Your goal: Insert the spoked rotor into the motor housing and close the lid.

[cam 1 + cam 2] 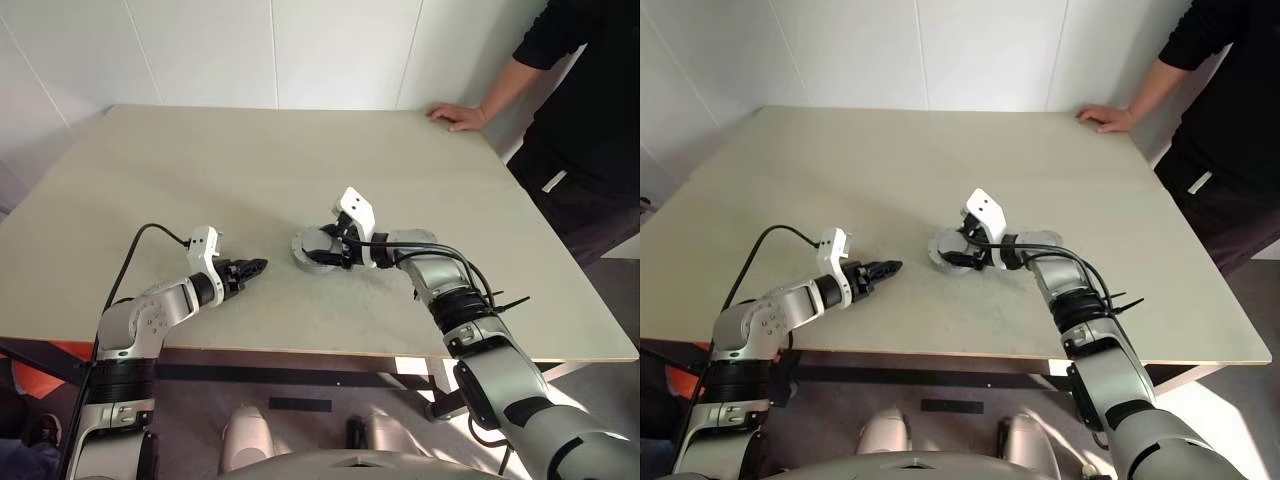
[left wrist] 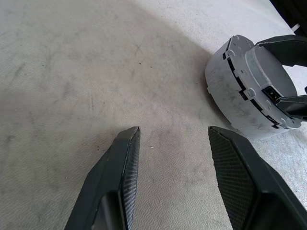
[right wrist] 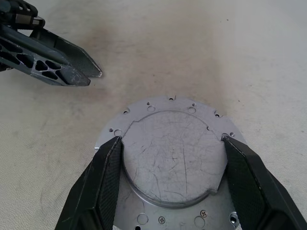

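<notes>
Right wrist view shows the lid (image 3: 170, 158) seated silver face up on the housing (image 2: 249, 91) well back from the tabletop's (image 1: 200, 170) near edge, right jaws gripping it, left jaws released; closing looks nearly finished

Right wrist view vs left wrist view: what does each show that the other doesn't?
Right wrist view: the lid's plain silver-grey top face, its flange holes, and the right hand's fingers against the raised centre on both sides. Left wrist view: the assembly side-on, its grey wall and black notches, and the left hand open over bare table. Both: the closed assembly, the other hand, the table.
</notes>
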`<state>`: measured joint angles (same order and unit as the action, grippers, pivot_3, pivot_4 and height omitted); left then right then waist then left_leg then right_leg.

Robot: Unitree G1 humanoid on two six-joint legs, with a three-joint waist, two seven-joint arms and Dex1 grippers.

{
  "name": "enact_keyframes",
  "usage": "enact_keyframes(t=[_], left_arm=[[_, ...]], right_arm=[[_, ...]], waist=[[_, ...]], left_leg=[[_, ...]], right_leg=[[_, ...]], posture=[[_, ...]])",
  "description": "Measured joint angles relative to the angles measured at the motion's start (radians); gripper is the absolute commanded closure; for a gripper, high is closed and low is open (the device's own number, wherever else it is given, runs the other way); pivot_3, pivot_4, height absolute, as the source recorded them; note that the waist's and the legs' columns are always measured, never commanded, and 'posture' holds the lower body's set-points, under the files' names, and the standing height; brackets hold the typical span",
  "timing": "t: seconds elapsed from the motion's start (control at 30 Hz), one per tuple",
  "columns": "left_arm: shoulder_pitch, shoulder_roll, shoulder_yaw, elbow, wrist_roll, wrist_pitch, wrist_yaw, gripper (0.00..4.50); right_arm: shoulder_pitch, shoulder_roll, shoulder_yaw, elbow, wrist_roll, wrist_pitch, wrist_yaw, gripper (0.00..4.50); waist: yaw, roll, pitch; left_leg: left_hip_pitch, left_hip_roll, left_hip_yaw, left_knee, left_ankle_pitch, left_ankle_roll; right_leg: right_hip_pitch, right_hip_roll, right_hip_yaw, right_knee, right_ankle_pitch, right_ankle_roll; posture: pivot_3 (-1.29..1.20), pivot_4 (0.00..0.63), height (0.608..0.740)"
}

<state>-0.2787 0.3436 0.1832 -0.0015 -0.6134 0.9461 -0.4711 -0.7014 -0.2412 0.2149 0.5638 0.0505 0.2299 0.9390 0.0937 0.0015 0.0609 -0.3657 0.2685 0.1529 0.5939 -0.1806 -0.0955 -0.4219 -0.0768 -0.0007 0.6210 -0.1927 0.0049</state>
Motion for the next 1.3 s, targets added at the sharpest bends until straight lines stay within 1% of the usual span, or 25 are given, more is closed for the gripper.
enact_keyframes(t=[0.4,0.63,0.87,0.97,1.1,1.3], left_arm=[[0.0,-0.005,-0.014,-0.001,0.0,0.002,0.0,2.13],[0.0,-0.009,-0.014,-0.001,-0.001,0.003,0.0,2.13],[0.006,-0.016,-0.014,-0.006,-0.001,0.004,0.001,2.13],[0.007,-0.017,-0.014,-0.008,-0.001,0.005,0.002,2.13],[0.008,-0.017,-0.014,-0.009,-0.002,0.007,0.004,2.13],[0.008,-0.017,-0.015,-0.014,-0.003,0.012,0.004,2.13]], right_arm=[[-0.009,-0.004,0.023,0.012,-0.011,0.02,-0.018,1.35],[-0.009,-0.015,0.025,0.012,-0.01,0.019,-0.005,1.35],[-0.013,-0.026,0.021,0.011,-0.007,0.031,0.004,1.35],[-0.013,-0.029,0.006,0.005,0.009,0.063,0.019,1.35],[-0.012,-0.031,-0.013,-0.013,0.041,0.13,0.029,1.35],[-0.008,-0.036,0.007,-0.027,0.034,0.117,0.03,1.35]], waist=[[0.0,0.0,0.0],[0.002,0.001,-0.001],[0.003,0.001,-0.001],[0.003,0.001,-0.001],[0.003,0.0,-0.001],[0.001,0.0,-0.001]], left_leg=[[0.008,0.0,0.0,0.0,0.0,0.0],[0.008,-0.001,0.0,0.0,-0.001,0.001],[0.009,-0.006,0.0,-0.001,-0.001,0.002],[0.01,-0.011,0.0,-0.003,-0.001,0.002],[0.01,-0.012,0.0,-0.008,-0.001,0.002],[0.013,-0.011,0.0,-0.016,-0.001,0.002]], right_leg=[[0.008,0.0,0.0,0.0,0.0,0.0],[0.01,-0.001,0.0,-0.003,0.0,0.001],[0.012,-0.006,0.0,-0.003,-0.001,0.002],[0.014,-0.011,-0.001,-0.005,-0.002,0.003],[0.015,-0.012,-0.002,-0.01,-0.002,0.003],[0.015,-0.01,-0.003,-0.013,-0.003,0.004]], posture=[[0.0,0.0,0.74],[0.0,0.0,0.74],[0.0,0.0,0.74],[0.0,0.0,0.74],[0.0,0.0,0.74],[0.0,0.0,0.74]])
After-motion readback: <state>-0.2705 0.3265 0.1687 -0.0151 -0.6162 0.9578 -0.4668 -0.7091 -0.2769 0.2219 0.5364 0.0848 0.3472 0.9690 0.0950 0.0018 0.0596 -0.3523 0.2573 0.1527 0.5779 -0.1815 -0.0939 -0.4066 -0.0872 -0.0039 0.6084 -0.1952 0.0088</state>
